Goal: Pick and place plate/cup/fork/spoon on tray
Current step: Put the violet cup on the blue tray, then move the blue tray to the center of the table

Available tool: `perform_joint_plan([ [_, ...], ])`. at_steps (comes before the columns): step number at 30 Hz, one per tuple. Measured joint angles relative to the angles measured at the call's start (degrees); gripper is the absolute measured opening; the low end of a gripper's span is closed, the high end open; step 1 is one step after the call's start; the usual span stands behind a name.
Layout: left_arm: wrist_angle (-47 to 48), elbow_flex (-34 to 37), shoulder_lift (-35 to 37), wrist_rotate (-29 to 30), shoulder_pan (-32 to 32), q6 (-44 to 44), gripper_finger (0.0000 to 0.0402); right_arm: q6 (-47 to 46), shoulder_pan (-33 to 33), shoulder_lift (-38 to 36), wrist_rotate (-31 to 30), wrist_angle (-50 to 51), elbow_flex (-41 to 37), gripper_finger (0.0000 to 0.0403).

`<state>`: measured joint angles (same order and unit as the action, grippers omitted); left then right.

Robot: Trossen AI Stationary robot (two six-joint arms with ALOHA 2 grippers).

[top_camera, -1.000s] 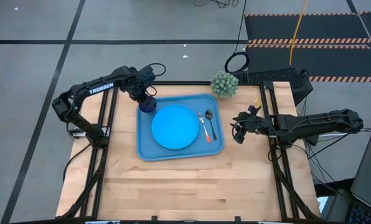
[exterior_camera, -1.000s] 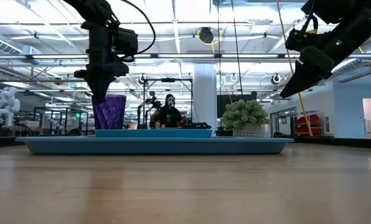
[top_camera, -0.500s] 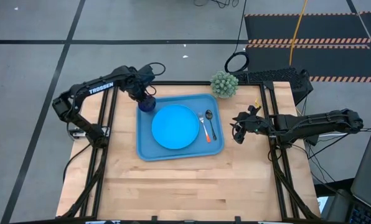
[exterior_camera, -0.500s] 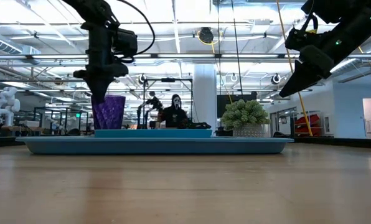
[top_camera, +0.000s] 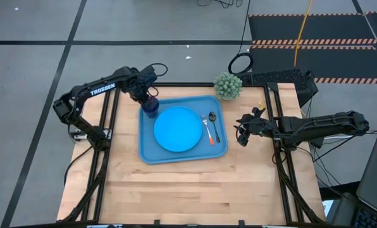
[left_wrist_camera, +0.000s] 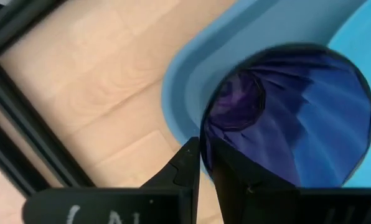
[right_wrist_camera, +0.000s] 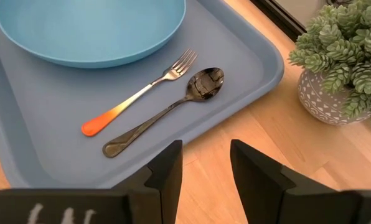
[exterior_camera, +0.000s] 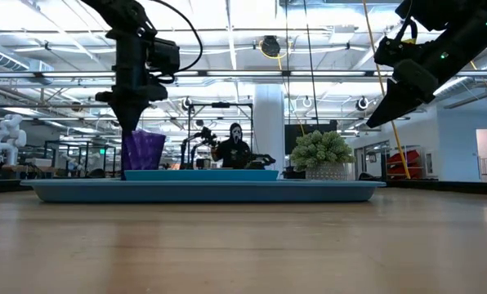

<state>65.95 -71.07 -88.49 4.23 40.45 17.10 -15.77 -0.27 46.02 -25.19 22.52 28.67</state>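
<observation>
I see the tray (top_camera: 183, 152) holding plate (top_camera: 178, 129), fork (top_camera: 207, 128), spoon (top_camera: 212, 126); left gripper (top_camera: 148, 101) pinches the cup (top_camera: 150, 106) in its far-left corner; right gripper (top_camera: 241, 137) gapes; arm reads TROSSEN

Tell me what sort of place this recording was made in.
Probably a robotics lab or workshop: the table stands on a taped concrete floor, with open ceiling ducts and equipment racks beyond. A person works behind.
</observation>
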Motion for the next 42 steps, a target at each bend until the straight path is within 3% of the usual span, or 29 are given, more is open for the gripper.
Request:
perform_joint_plan([
  [10, 0.5, 2.3, 0.0, -2.5, 0.0, 0.0, 0.0042, 0.0, 0.0, 0.0, 0.0, 0.0, 0.0, 0.013],
  [16, 2.7, 4.0, 0.0, 0.6, 0.0, -0.8, 0.0043, 0.2, 0.0, 0.0, 0.0, 0.0, 0.0, 0.013],
  [28, 3.8, -2.8, 0.4, 1.6, 0.0, -1.1, 0.0042, 0.2, 0.0, 0.0, -0.1, -0.4, 0.0, 0.013],
  [42, 4.3, -2.6, 0.4, 0.9, -0.3, -0.5, 0.0042, 0.4, 0.0, 0.0, -0.1, -0.4, 0.0, 0.013],
])
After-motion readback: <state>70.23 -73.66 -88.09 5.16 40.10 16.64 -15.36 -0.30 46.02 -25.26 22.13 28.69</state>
